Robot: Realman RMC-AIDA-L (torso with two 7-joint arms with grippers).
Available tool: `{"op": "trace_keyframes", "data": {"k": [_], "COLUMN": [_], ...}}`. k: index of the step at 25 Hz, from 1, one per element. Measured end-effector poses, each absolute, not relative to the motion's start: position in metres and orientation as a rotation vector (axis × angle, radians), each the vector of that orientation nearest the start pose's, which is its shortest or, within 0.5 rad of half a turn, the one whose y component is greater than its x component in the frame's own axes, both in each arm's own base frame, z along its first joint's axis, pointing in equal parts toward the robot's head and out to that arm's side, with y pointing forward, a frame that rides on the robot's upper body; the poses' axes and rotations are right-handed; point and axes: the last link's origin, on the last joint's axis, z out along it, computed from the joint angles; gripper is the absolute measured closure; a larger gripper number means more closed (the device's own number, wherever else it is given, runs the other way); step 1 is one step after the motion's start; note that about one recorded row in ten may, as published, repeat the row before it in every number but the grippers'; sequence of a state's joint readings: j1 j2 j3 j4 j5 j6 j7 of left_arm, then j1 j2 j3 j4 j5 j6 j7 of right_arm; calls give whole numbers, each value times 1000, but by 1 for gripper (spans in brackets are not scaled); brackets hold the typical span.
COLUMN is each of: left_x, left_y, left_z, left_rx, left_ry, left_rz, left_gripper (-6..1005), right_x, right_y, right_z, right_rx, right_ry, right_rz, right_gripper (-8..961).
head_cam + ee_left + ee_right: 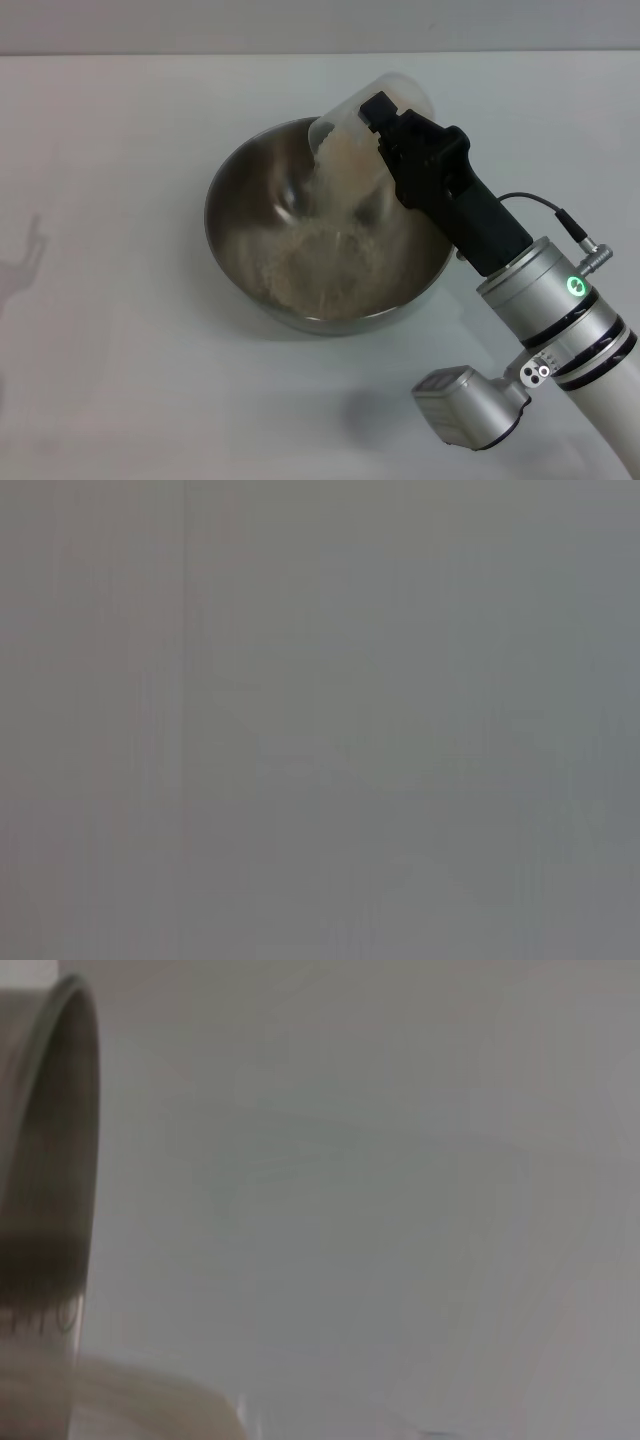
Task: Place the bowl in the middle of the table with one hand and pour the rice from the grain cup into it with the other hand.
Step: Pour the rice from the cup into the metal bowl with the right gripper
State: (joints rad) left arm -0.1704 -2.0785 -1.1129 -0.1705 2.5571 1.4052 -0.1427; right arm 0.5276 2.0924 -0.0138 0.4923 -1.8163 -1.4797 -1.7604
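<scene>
**Q:** Nearest the camera, what shows, taking the bowl as landmark?

**R:** Right arm's silver wrist joint, below and right of the bowl (pixel 325 235); the arm runs up and leftward from it to the right gripper (pixel 385 125) over the bowl's far-right rim.

**Q:** Go left to right, then.

**R:** Left of the bowl, only bare table (pixel 100 200), with a faint shadow at the far left edge; the left gripper is not in the head view, and the left wrist view gives a blank grey field; so the left arm looks parked off to that side. The bowl sits roughly mid-table, rice (pixel 325 265) heaped in its bottom; above its far rim hangs the grain cup (pixel 355 130), tipped, mouth facing down and left into the bowl.

**Q:** And the gripper's fingers?

**R:** Pressed onto the cup's right side, pinching it; the right wrist view shows the bowl's rim (pixel 75 1110) edge-on.

**Q:** What does the next move turn on?

**R:** The cup's long axis slants from upper right down to lower left, spout over the bowl's inside; grains stream from it; some rice remains in the cup, I judge; more tilt about that axis would empty it; the mouth must stay inside the rim.
</scene>
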Motion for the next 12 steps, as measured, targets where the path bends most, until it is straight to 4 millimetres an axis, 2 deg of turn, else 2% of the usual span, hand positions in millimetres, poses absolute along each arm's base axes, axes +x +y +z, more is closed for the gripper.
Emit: {"op": "trace_keyframes", "data": {"k": [12], "left_x": [-371], "left_y": [241], "left_z": [13], "left_rx": [-1440], "left_ry": [-489], "left_rz": [-688], "left_gripper": [170], "right_x": [198], "right_y": [274], "right_z": [-101], "right_rx": [-1245], "right_ry": [-1321], "right_rz": [-188], "right_gripper": [950]}}
